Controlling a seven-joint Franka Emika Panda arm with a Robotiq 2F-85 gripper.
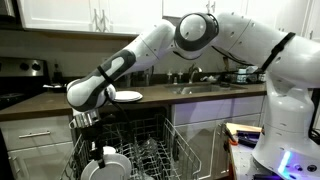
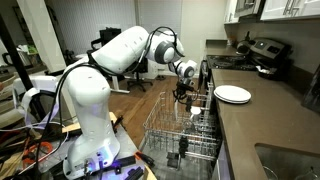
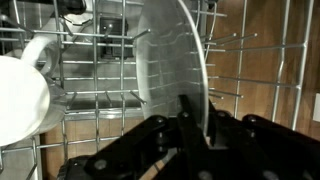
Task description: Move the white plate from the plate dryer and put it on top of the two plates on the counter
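Standing on edge among the tines of the plate dryer (image 3: 262, 72), the white plate (image 3: 170, 55) has its rim pinched by the gripper (image 3: 200, 110), well apart from the two plates (image 2: 232, 94) on the counter (image 2: 265, 130).

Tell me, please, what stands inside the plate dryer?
The white plate stands upright in the plate dryer, a white mug beside it. The gripper pinches the plate's rim.

White mug (image 3: 20, 95), black stove (image 2: 262, 50), steel faucet (image 1: 195, 72), wooden floor (image 2: 140, 100).
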